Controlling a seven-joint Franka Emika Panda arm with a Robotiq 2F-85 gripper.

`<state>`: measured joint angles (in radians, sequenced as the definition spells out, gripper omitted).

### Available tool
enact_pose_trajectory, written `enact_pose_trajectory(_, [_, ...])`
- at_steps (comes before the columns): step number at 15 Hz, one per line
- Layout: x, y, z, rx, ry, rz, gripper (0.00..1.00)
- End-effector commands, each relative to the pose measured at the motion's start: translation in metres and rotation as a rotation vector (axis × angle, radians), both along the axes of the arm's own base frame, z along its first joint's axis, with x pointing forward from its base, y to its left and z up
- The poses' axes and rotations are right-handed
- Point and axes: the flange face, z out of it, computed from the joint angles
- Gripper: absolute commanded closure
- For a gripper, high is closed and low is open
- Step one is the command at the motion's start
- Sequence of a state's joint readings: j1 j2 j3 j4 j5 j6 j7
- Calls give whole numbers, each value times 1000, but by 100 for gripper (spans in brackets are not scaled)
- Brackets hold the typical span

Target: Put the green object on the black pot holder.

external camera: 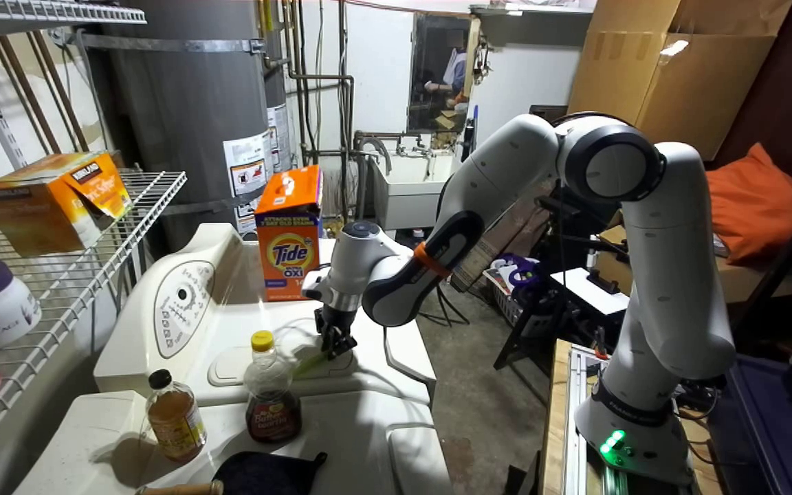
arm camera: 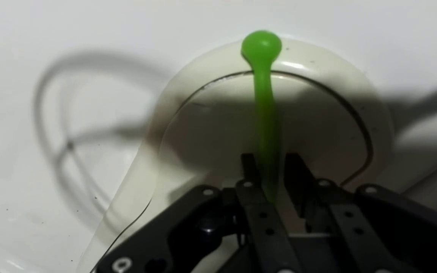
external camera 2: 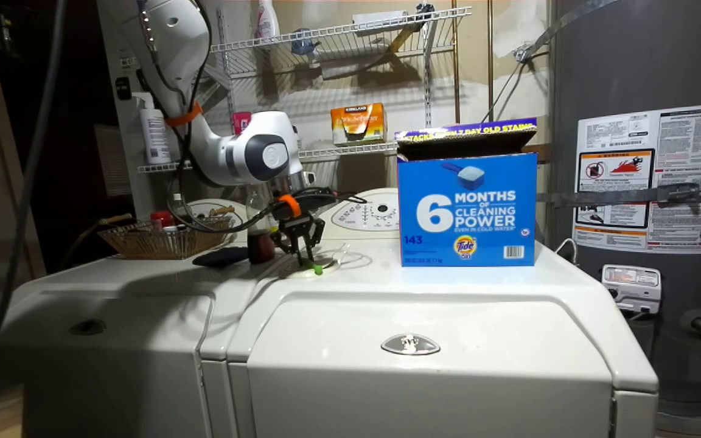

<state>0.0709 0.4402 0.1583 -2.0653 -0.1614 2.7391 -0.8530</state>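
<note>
The green object (arm camera: 264, 87) is a slim bright-green stick with a rounded knob at its far end. It lies on the washer's cream lid recess, and its knob (external camera 2: 317, 269) shows in one exterior view and its pale length (external camera: 311, 364) in the other. My gripper (arm camera: 270, 158) points down over it with the fingers apart, one on each side of the stick. A narrow gap shows between the stick and the right finger. The gripper (external camera: 334, 352) is low over the machine top. The black pot holder (external camera: 265, 473) lies flat on the neighbouring machine, partly cut off; it also shows in an exterior view (external camera 2: 221, 257).
A syrup bottle with a yellow cap (external camera: 273, 416) stands between the green object and the pot holder. An amber bottle (external camera: 174, 421) stands beside it. A Tide box (external camera 2: 466, 210) stands on the washer. A wire basket (external camera 2: 149, 242) sits behind the pot holder.
</note>
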Motion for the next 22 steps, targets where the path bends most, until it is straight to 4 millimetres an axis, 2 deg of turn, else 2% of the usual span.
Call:
enact_pose_trajectory(1, [-2, 8, 9, 0, 9, -4, 100])
enact_pose_trajectory(3, [-11, 15, 20, 18, 25, -24, 96])
enact_pose_trajectory(5, [-27, 30, 32, 51, 48, -5, 96])
enact_pose_trajectory(8, [-61, 53, 46, 55, 120, 51, 96])
enact_pose_trajectory(12, [-110, 80, 53, 5, 247, 183, 96])
enact_pose_trajectory(14, [-125, 97, 56, -13, 284, 254, 96])
enact_pose_trajectory(19, [-145, 158, 55, -64, 298, 392, 96])
enact_pose_trajectory(22, [-148, 200, 49, -93, 275, 440, 96])
